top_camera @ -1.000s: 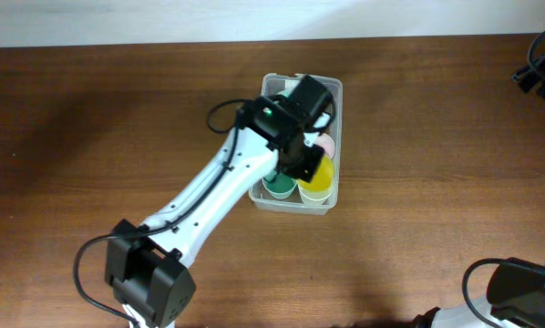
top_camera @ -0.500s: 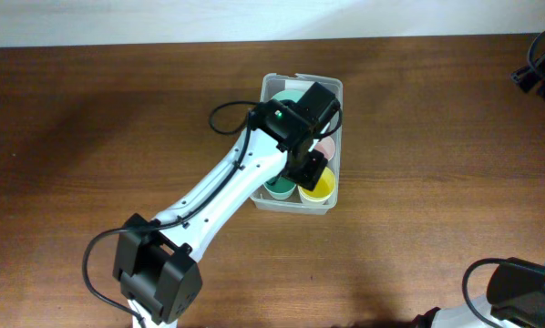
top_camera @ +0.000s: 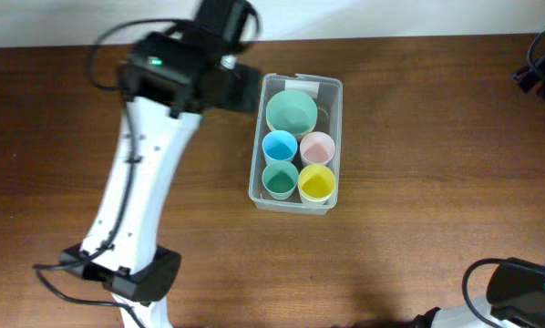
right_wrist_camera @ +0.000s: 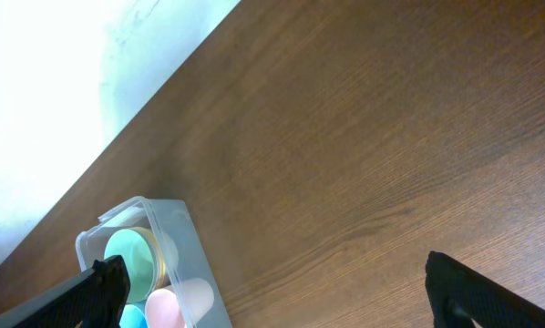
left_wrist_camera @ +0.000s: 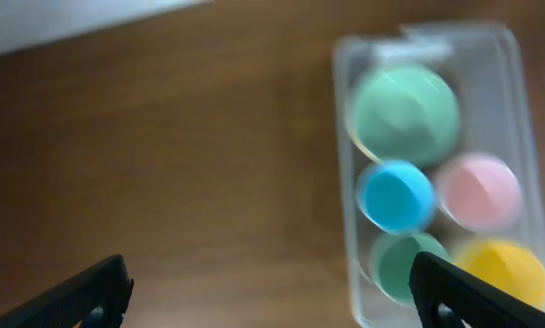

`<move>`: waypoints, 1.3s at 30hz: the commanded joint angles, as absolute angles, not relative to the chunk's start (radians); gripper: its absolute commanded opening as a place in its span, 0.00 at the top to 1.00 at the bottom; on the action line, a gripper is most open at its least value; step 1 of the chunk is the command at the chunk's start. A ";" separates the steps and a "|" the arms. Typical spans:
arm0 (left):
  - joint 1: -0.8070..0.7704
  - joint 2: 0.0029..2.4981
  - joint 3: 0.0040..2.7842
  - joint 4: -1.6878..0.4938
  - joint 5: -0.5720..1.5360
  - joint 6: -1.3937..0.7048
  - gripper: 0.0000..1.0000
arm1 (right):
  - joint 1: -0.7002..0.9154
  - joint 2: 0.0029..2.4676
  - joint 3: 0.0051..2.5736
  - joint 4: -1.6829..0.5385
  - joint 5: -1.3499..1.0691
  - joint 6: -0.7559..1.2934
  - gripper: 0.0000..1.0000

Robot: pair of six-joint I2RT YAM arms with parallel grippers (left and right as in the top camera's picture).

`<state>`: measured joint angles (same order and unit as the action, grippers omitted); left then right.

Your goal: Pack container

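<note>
Container [top_camera: 292,207]: mid-surface [top_camera: 418,137], toward the far edge, upright.
Contents: green bowl [top_camera: 291,111] at far end; blue cup [top_camera: 279,147] and pink cup [top_camera: 317,147] in the middle; green cup [top_camera: 280,179] and yellow cup [top_camera: 316,183] at near end; appears full.
Left gripper [left_wrist_camera: 268,290]: jaws wide apart, empty, raised beside the container's left side, not touching.
Right gripper [right_wrist_camera: 277,278]: jaws spread, empty, well apart.
Step judged: packing looks complete; arm clearance.
Recommendation: hold height, move away from the rim, avoid nudging the light bin.

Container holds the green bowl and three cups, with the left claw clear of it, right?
Not three cups: four. The overhead view shows blue cup, pink cup, green cup and yellow cup in the container beside the green bowl. The left claw is clear of it, as you say.
</note>
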<state>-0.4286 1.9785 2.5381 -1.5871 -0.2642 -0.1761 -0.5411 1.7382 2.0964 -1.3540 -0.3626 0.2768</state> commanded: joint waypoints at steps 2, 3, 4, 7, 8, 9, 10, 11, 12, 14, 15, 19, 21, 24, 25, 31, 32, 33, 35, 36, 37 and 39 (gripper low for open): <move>-0.349 1.968 2.622 -1.634 -0.311 -0.171 0.00 | -0.544 1.741 2.097 -1.351 -0.354 0.274 0.01; -0.332 1.968 2.635 -1.645 -0.311 -0.171 0.00 | -0.544 1.741 2.097 -1.351 -0.354 0.274 0.01; -0.318 1.967 2.646 -1.653 -0.312 -0.178 0.00 | -0.544 1.741 2.097 -1.351 -0.354 0.274 0.01; -0.278 1.964 2.667 -1.679 -0.348 -0.260 0.00 | -0.544 1.741 2.097 -1.351 -0.354 0.274 0.01; -0.265 1.961 2.667 -1.687 -0.367 -0.285 0.00 | -0.544 1.741 2.097 -1.351 -0.354 0.274 0.01; -0.254 1.959 2.667 -1.687 -0.375 -0.288 0.00 | -0.544 1.741 2.097 -1.351 -0.354 0.274 0.01; -0.242 1.958 2.667 -1.687 -0.374 -0.288 0.00 | -0.544 1.741 2.097 -1.351 -0.354 0.274 0.01; -0.236 1.958 2.667 -1.687 -0.374 -0.288 0.00 | -0.543 1.744 2.097 -1.351 -0.354 0.274 0.01; -0.231 1.958 2.667 -1.687 -0.374 -0.288 0.00 | -0.541 1.748 2.097 -1.351 -0.354 0.274 0.01; -0.226 1.958 2.667 -1.687 -0.374 -0.288 0.00 | -0.536 1.755 2.097 -1.351 -0.354 0.274 0.01; -0.226 1.958 2.667 -1.687 -0.374 -0.288 0.00 | -0.536 1.756 2.097 -1.351 -0.354 0.274 0.01; -0.226 1.958 2.667 -1.687 -0.370 -0.288 0.00 | -0.522 1.742 2.098 -1.351 -0.354 0.274 0.01; -0.226 1.958 2.667 -1.687 -0.370 -0.288 0.00 | -0.493 1.713 2.098 -1.351 -0.354 0.274 0.01; -0.226 1.958 2.667 -1.687 -0.370 -0.288 0.00 | -0.425 1.663 2.097 -1.351 -0.353 0.274 0.01; -0.226 1.958 2.667 -1.687 -0.370 -0.288 0.00 | -0.397 1.646 2.097 -1.351 -0.353 0.274 0.01; -0.226 1.958 2.667 -1.687 -0.370 -0.288 0.00 | -0.118 1.527 2.097 -1.351 -0.354 0.274 0.01; -0.226 1.958 2.667 -1.687 -0.370 -0.288 0.00 | -0.076 1.510 2.097 -1.351 -0.354 0.274 0.01; -0.226 1.958 2.667 -1.687 -0.370 -0.288 0.00 | -0.028 1.492 2.097 -1.341 -0.325 0.256 0.01; -0.226 1.958 2.667 -1.687 -0.370 -0.288 0.00 | 0.041 1.462 2.097 -1.293 -0.204 0.207 0.01; -0.226 1.958 2.667 -1.687 -0.370 -0.288 0.00 | 0.078 1.440 2.097 -1.287 -0.131 0.186 0.01; -0.226 1.958 2.667 -1.687 -0.370 -0.288 0.00 | 0.091 1.431 2.096 -1.287 -0.103 0.182 0.01; -0.226 1.958 2.667 -1.687 -0.370 -0.288 0.00 | 0.118 1.377 2.058 -1.258 -0.012 0.179 0.01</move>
<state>-0.2279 1.9781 2.6503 -1.6852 -0.3565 -0.2741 0.0898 1.4414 2.0933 -1.2896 -0.2047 0.2192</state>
